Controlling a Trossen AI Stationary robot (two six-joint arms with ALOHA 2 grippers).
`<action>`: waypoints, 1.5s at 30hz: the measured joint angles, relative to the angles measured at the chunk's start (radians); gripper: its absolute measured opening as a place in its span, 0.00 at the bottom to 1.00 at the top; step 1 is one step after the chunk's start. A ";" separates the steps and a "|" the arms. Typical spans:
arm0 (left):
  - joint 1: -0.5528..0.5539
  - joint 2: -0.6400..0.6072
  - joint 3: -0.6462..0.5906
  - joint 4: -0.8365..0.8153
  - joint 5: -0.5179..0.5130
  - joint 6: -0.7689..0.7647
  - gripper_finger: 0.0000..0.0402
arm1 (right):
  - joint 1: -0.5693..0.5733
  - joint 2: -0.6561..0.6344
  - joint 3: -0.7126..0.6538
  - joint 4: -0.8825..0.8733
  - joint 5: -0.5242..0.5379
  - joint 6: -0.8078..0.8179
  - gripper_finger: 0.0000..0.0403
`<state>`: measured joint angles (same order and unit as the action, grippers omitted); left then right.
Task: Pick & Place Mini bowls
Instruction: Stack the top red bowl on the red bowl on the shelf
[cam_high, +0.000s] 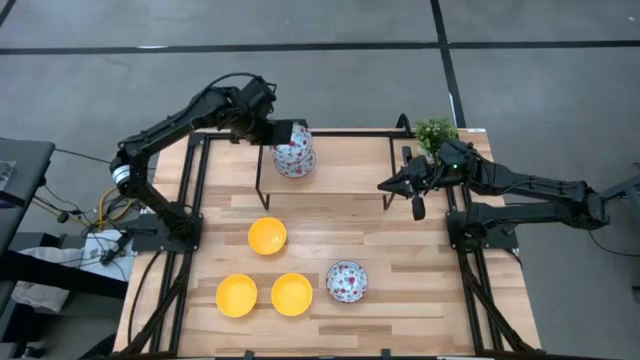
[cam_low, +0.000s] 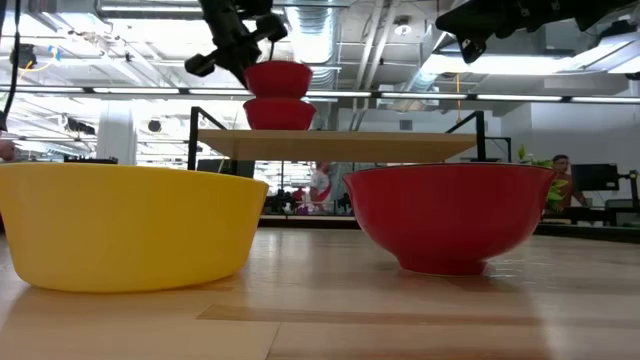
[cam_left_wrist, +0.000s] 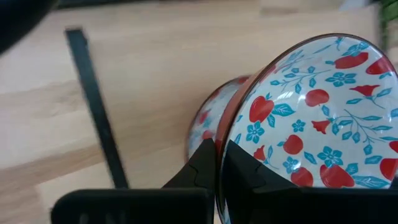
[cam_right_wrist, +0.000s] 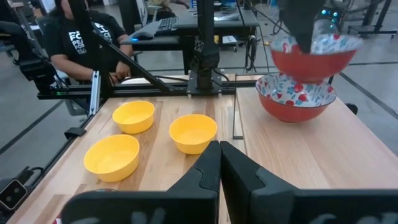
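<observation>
My left gripper (cam_high: 283, 131) is shut on a floral mini bowl (cam_left_wrist: 311, 112), white inside and red outside (cam_low: 278, 77). It holds this bowl right over a second floral bowl (cam_high: 296, 164) that stands on the raised shelf (cam_high: 350, 172). Whether the two bowls touch, I cannot tell. On the table below lie three yellow mini bowls (cam_high: 267, 236), (cam_high: 236, 296), (cam_high: 291, 294) and a third floral bowl (cam_high: 346, 281), each standing on its base. My right gripper (cam_high: 418, 205) hangs shut with nothing in it over the shelf's right end. My left gripper pinches the upper floral bowl's rim (cam_left_wrist: 221, 140) between its two fingers. One finger (cam_left_wrist: 242, 171) is inside the bowl and the other (cam_left_wrist: 202, 171) is on its red outer wall. The fingers slant down from the table's left. The bowl sits tilted above the lower bowl (cam_left_wrist: 211, 118).
The shelf stands on a thin black frame (cam_high: 262, 170) across the table's far part. A small green plant (cam_high: 436, 130) stands at its far right corner. People sit beyond the table (cam_right_wrist: 81, 43). Bare wood lies to the right of the bowls (cam_high: 420, 290).
</observation>
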<state>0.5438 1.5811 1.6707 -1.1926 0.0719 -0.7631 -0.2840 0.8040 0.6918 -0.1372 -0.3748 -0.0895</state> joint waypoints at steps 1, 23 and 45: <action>0.000 0.007 0.000 -0.014 0.000 0.001 0.02 | 0.000 0.000 0.000 -0.001 0.000 0.000 0.00; -0.029 0.044 -0.001 -0.013 -0.036 0.026 0.02 | 0.000 0.002 0.000 -0.008 0.004 0.001 0.00; -0.055 0.057 -0.001 -0.012 -0.083 0.033 0.02 | 0.000 0.002 0.000 -0.004 0.006 0.010 0.00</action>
<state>0.4889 1.6382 1.6699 -1.2041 -0.0110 -0.7300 -0.2840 0.8055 0.6918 -0.1412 -0.3687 -0.0791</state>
